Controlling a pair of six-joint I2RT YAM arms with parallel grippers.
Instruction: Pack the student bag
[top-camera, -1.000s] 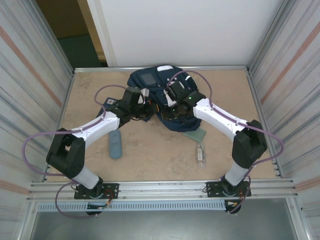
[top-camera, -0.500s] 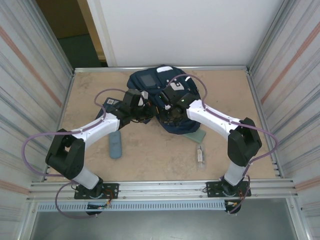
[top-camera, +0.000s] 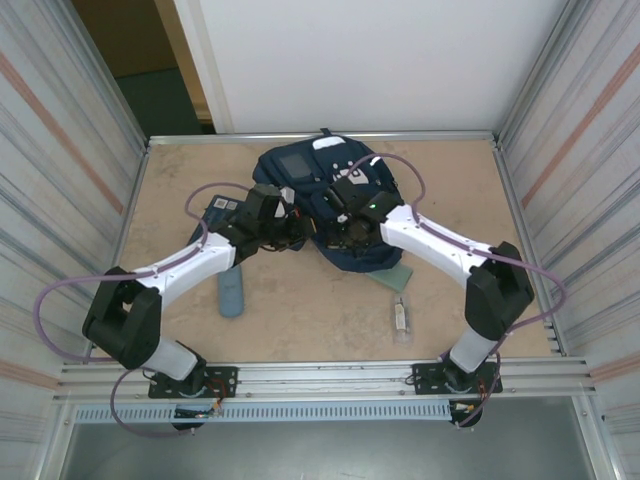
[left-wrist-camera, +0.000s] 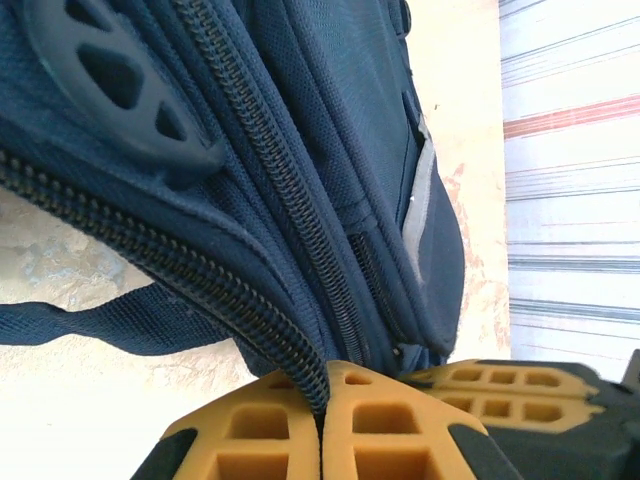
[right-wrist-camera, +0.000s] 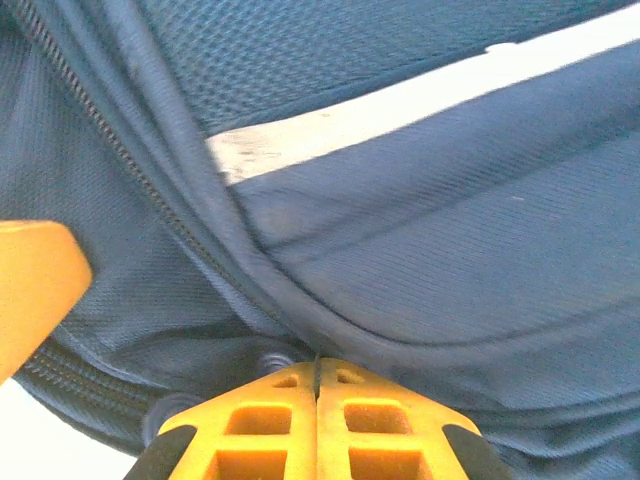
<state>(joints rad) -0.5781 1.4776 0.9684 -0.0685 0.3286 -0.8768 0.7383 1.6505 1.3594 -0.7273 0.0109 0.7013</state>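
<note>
**2 claws clamp navy bag at far side of bench**

The bag (top-camera: 375, 255), navy with a grey panel (top-camera: 295, 158) and white patches, lies slumped at the middle of the far side of the bench (top-camera: 300, 320), close to the white back wall. Both arms reach inward from the near edge and meet over its middle.

The left claw (left-wrist-camera: 322, 385) is pressed together on the bag's edge, where a heavy zipper track (left-wrist-camera: 250, 110) runs down into the seam between its 2 orange fingers (left-wrist-camera: 380, 430). A dark strap (left-wrist-camera: 90, 325) trails across the bench below. A round rubbery badge (left-wrist-camera: 115, 90) with cut-outs sits on the fabric above.

The right claw (right-wrist-camera: 317, 372) is likewise pressed together, pinching a fold of navy cloth beside a thin zipper line. A white stripe (right-wrist-camera: 400, 105) crosses the fabric above it. The 2 claws sit just beside each other on the bag.

A flat green sheet (top-camera: 392, 270) lies against the bag's near right edge, and a small clear item (top-camera: 401, 315) rests nearer the arm bases, apart from the bag. A blue-grey case (top-camera: 231, 290) lies on the left by the left arm. A dark flat item (top-camera: 218, 208) with a white label sits left of the bag, partly under that arm.
</note>
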